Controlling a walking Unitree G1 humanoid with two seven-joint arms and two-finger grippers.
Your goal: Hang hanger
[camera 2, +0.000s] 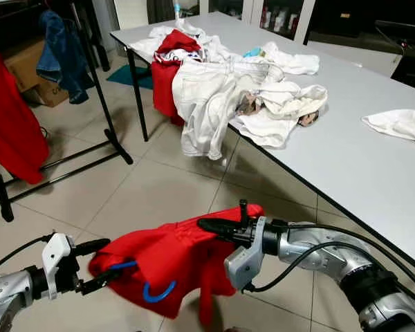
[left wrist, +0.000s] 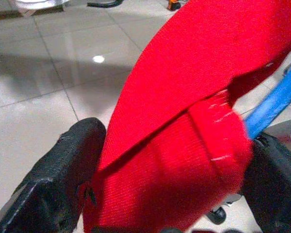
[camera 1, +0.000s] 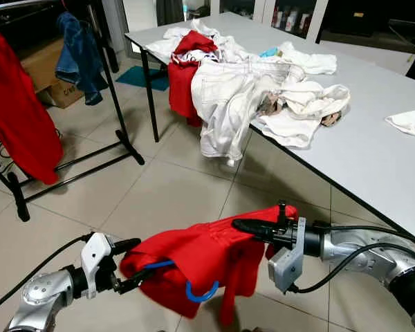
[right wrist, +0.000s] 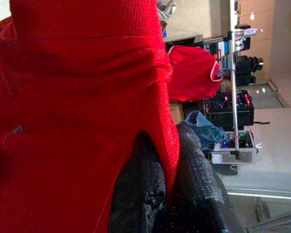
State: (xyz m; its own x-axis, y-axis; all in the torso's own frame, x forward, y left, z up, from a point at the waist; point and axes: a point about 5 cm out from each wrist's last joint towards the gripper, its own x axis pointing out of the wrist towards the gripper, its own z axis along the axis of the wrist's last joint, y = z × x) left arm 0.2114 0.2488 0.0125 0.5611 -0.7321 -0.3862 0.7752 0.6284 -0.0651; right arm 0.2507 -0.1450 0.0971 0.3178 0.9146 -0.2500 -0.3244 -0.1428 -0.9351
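Blue hanger inside red shirt, left gripper open, right gripper clamped on shirt

Silver arms — black cables, black-fingered tools

A plain red knit shirt hangs on a bright blue plastic hanger — held by the right black-fingered silver gripper, the left one open. Far left, a black metal rack carries a red garment and blue denim. White clothes — one red piece among them — cover the pale grey table.
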